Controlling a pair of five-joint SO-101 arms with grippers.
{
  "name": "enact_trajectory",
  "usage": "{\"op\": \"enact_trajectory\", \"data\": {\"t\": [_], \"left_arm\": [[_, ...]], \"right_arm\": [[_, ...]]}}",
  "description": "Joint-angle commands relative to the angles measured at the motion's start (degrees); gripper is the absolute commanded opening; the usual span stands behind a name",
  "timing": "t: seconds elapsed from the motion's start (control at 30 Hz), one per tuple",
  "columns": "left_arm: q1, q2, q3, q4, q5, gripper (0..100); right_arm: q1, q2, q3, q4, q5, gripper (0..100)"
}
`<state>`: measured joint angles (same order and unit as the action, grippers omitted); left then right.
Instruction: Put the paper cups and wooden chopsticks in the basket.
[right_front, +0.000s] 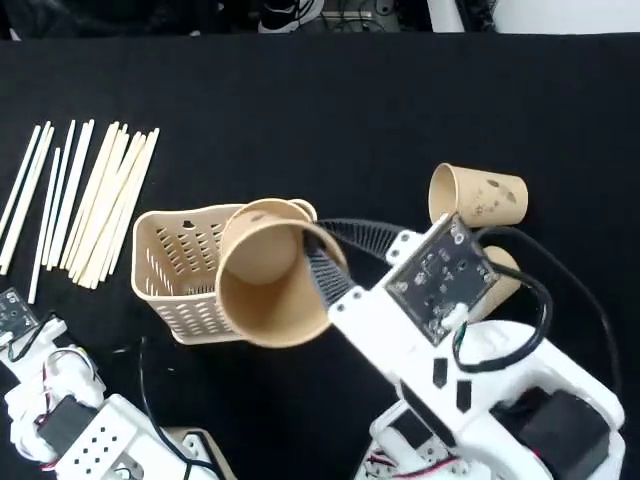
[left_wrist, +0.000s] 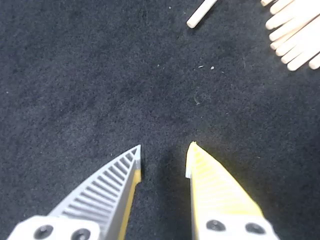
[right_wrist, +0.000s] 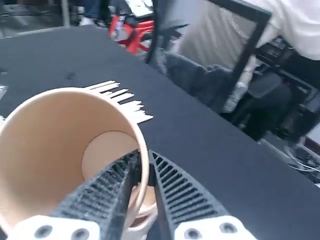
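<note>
R claw (right_wrist: 144, 155) pinches rim of a paper cup (right_front: 262, 285), one finger inside, cup tipped sideways just above basket (right_front: 170, 265). Chopsticks (right_front: 95, 205) lie on bench (right_front: 300, 120) left of basket; second cup (right_front: 478, 195) lies on its side, right of basket. L claw (left_wrist: 164, 150) half open, nothing in it, over bare bench on basket's chopstick side.

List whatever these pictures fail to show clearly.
1. Basket interior, high view: the held paper cup in the right gripper covers much of it.
2. A second cup by the right arm, high view: mostly behind the arm's circuit board.
3. Chopsticks, left wrist view: cut off by the edge.
</note>
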<state>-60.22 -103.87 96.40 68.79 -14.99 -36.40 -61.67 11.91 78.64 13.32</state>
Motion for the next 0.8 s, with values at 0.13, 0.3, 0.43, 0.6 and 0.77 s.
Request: {"op": "enact_trajectory", "data": {"t": [0.13,0.3,0.43,0.6,0.77], "left_arm": [[0.2,-0.4,1.0,-0.3,-0.4,15],[0.2,-0.4,1.0,-0.3,-0.4,15],[0.2,-0.4,1.0,-0.3,-0.4,15],[0.2,-0.4,1.0,-0.3,-0.4,15],[0.3,-0.4,1.0,-0.3,-0.4,15]], "right_arm": [[4.0,0.7,9.2,-8.2,1.9,1.1],[4.0,0.7,13.8,-11.8,1.9,1.2],[5.0,0.7,15.0,-11.8,3.3,1.8],[5.2,0.2,16.9,-11.5,3.9,12.8],[5.1,0.5,16.9,-13.4,4.0,26.7]]}}
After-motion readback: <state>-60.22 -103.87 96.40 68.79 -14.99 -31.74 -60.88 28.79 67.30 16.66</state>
